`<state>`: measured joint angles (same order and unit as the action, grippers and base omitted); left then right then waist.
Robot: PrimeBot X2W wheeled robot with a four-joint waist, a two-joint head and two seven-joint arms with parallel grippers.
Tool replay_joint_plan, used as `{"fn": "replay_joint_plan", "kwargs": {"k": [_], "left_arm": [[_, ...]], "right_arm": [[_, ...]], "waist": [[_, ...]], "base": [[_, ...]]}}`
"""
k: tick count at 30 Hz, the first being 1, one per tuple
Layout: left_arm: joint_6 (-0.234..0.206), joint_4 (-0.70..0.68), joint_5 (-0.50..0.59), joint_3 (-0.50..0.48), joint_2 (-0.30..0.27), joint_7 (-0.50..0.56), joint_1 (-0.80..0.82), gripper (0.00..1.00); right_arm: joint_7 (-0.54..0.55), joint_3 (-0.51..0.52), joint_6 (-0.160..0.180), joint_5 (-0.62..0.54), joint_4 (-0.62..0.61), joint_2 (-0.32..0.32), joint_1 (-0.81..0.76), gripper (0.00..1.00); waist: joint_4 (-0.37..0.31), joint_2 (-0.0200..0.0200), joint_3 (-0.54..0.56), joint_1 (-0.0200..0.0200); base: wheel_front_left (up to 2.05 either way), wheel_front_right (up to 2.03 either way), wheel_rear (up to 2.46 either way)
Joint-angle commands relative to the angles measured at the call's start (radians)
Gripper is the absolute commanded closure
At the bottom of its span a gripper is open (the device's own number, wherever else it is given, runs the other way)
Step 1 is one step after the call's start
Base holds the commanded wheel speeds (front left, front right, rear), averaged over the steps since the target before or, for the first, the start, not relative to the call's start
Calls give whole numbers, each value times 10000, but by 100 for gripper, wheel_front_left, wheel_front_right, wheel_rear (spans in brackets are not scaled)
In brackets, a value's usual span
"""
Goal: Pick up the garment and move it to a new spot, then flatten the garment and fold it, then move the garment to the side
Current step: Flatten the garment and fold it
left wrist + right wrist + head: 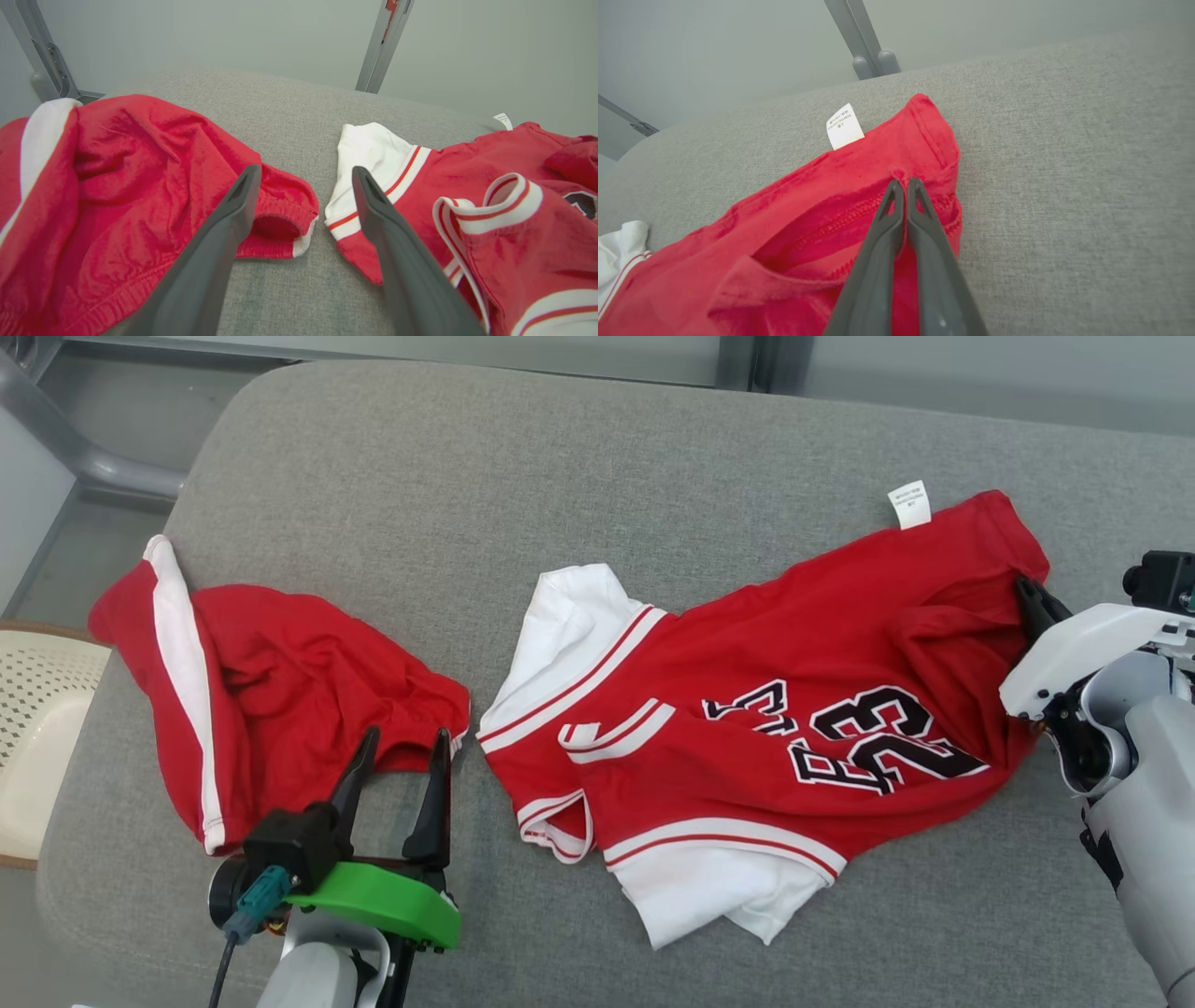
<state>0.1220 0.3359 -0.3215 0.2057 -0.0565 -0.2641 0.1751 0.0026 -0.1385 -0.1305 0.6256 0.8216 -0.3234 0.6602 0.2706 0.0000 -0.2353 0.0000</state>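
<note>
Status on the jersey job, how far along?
Done: nothing visible; the jersey lies crumpled on the grey cushion. In hand: the right gripper is shut on its red hem near the white label; the left gripper is open, between the jersey and the shorts. Left: lift, relocate, flatten, fold, set aside.
</note>
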Motion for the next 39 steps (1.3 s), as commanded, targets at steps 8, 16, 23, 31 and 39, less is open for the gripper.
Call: {"fn": "replay_joint_plan", "kwargs": {"k": [8, 16, 23, 31, 39], "left_arm": [[-40, 66, 55, -118, -99, -5, -308, 0], [-97, -28, 8, -200, -150, -5, -633, 0], [-155, -79, -60, -126, -99, -3, -776, 0], [-137, -157, -13, -105, -83, -5, -595, 0], [-82, -79, 45, -37, -93, -3, -372, 0]], "right_arm": [[-757, 182, -5, 470, -207, -158, -669, 100], [260, 483, -5, 384, -1133, -367, -1764, 100], [2029, 1131, -5, 315, -3110, -895, -3094, 100], [5448, 2396, -5, 514, -5787, -1020, -4923, 100], [7761, 4165, -5, -104, -7850, -105, -6141, 0]], "waist": [[-816, 0, 715, 0], [-2049, 0, 1228, 0], [-2876, 0, 1356, 0], [-3426, 0, 1117, 0], [-3400, 0, 852, 0]], "base": [[0, 0, 0], [0, 0, 0], [0, 0, 0], [0, 0, 0], [0, 0, 0]]}}
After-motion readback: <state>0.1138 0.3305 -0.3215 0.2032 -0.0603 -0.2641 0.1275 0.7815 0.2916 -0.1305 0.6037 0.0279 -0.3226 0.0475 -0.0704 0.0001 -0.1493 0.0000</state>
